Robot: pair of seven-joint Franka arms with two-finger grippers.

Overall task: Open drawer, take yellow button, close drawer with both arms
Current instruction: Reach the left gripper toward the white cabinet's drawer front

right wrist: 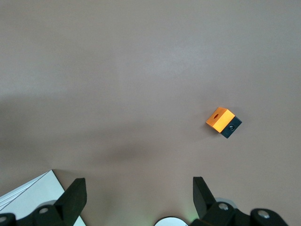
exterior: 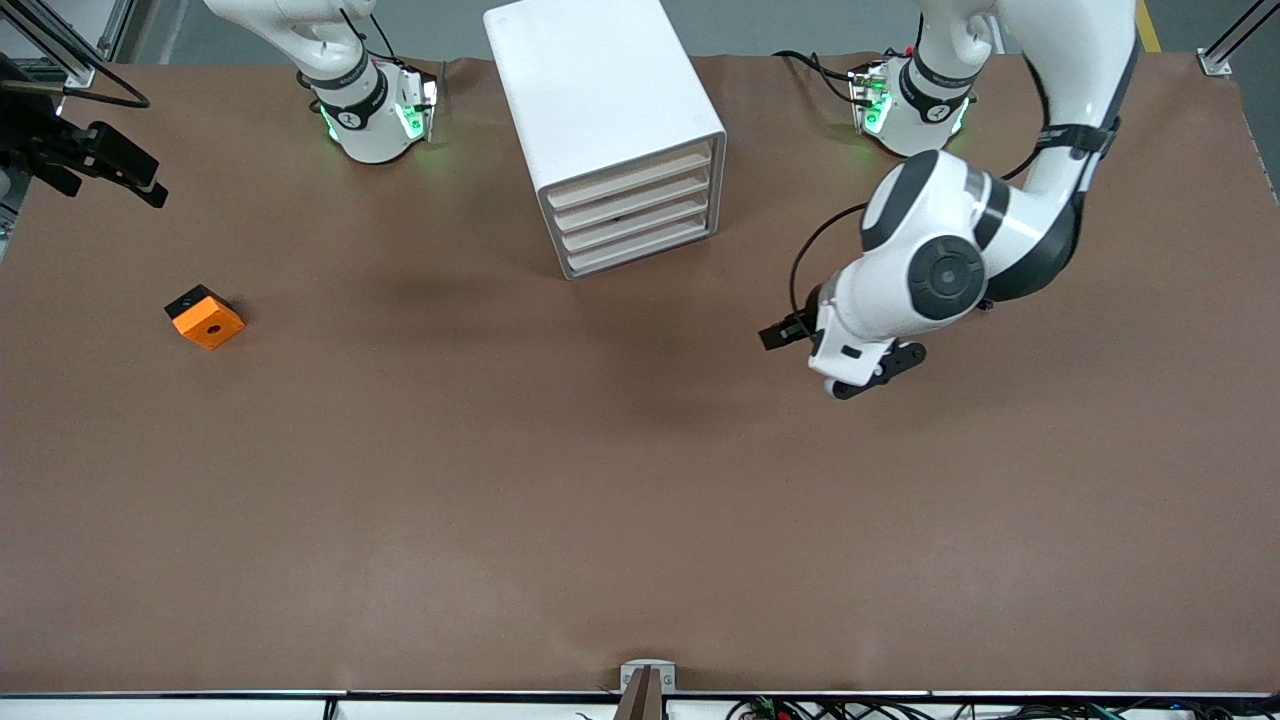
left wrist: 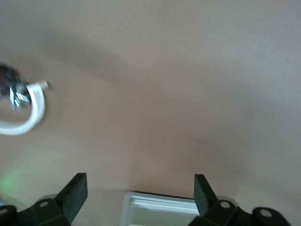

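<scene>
Cabinet (exterior: 610, 120) in white stands on the brown desk (exterior: 500, 480) between the two arm bases, its four cream-fronted drawers all pushed in; the drawer (exterior: 630, 168) at the top of the stack is flush with the three beneath it. No button shows in any view, so where it lies cannot be told. The left arm (exterior: 1010, 215) rises from its base, bends at a high elbow and folds down and inward, so that its wrist hangs over bare desk toward the left arm's end of the table from the cabinet and nearer the front camera than it. The left hand (exterior: 845, 365) points downward there, fingers (left wrist: 75, 193) spread wide with nothing between them; its wrist view catches an edge of the cabinet just past the fingertips. Only the base, lower links and black fingers of the right arm (exterior: 330, 55) show in the front view; the right hand (right wrist: 138, 200) appears in its own wrist view, released and empty, high over the desk with a corner of the cabinet beside it. An orange block (exterior: 205, 317) with a black base lies well apart from the cabinet, toward the right arm's end.
</scene>
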